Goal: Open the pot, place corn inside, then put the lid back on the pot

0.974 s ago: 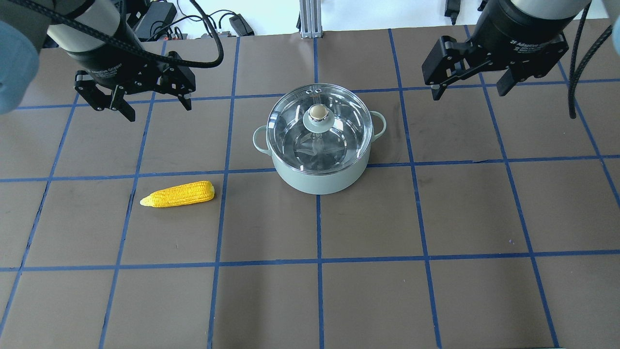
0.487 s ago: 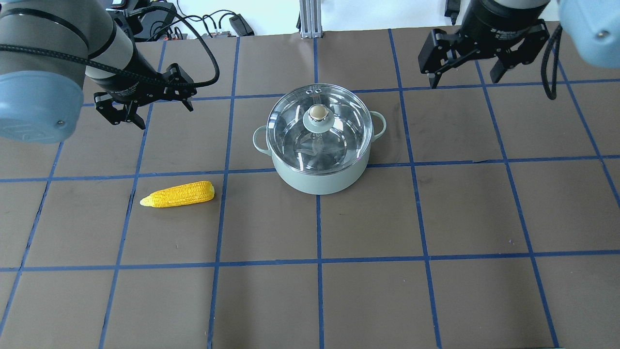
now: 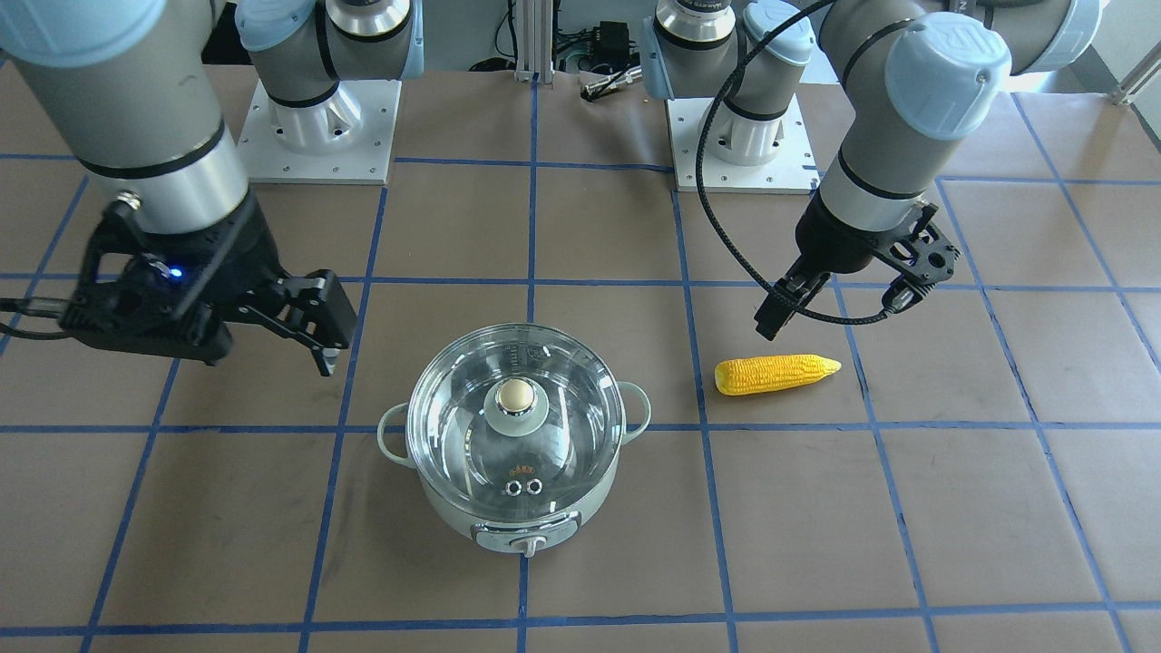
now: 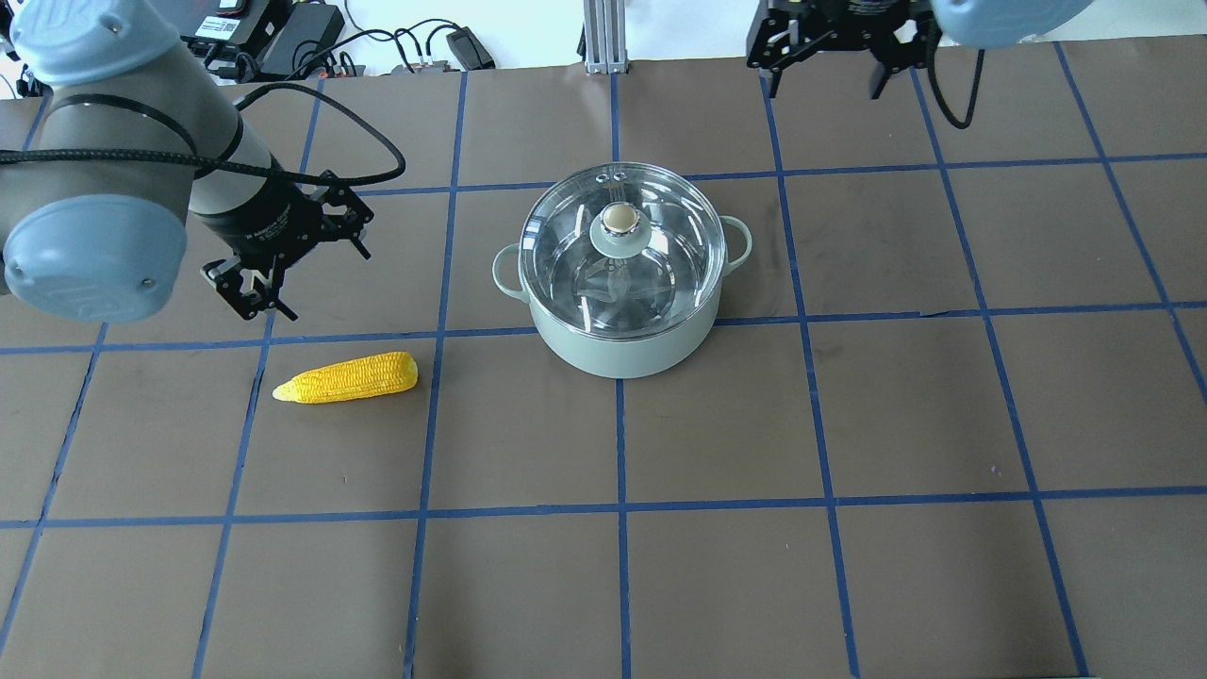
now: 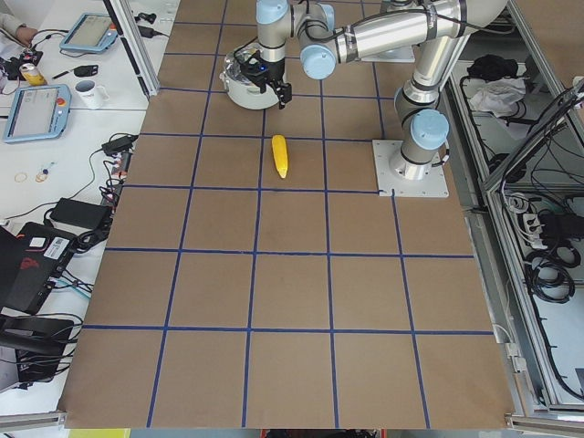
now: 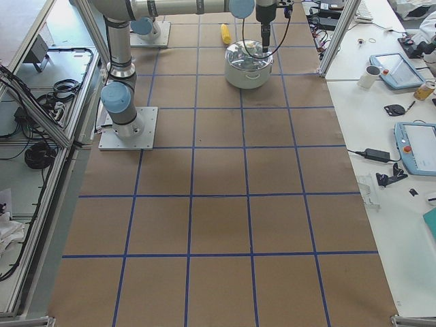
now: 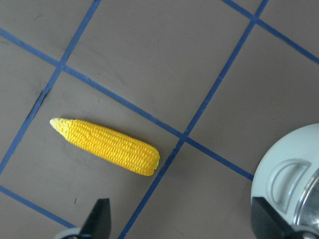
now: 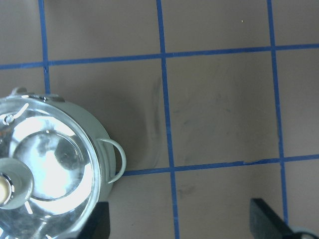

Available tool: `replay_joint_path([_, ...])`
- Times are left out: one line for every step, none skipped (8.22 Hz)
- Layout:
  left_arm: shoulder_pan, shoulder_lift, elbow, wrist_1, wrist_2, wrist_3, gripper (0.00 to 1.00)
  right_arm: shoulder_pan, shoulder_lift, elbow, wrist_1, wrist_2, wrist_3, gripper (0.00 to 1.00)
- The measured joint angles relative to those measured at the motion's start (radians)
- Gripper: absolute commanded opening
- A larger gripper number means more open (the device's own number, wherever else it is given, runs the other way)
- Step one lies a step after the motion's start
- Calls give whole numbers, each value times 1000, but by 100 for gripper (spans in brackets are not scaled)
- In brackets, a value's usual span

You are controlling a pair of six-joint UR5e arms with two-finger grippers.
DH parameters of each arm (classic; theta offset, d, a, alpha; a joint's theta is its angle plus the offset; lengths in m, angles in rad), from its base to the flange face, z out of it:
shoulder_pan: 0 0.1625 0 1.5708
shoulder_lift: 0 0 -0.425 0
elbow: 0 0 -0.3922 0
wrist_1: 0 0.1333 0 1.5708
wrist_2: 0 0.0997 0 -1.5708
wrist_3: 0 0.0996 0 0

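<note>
Nothing done yet: the lid sits on the pot mid-table, and the corn lies on the table, well apart on the pot's left. Your left gripper hovers near the corn, fingers spread. Your right gripper hangs beyond the pot, also spread and empty. Every step remains.

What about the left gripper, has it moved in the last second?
Yes. In the overhead view the left gripper has come down the picture toward the corn, which has stayed put.
</note>
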Motion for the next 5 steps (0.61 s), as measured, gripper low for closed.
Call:
replay_joint_path([15,0,-29,-2,0,-98,100,60,43,-5,-55,4,77,100])
replay_joint_path([23,-2,-45,-8,0,-182,100,119,91,-6,-119,8,151,100])
replay_joint_path([27,-11,-56,-14,0,-275,100,162,140,-4,-172,12,201,100])
replay_joint_path([29,-31,-60,-14,1,-364,100,186,176,0,-210,14,225,100])
replay_joint_path([30,-57,-62,-11,1,-424,100,198,195,6,-232,16,241,100])
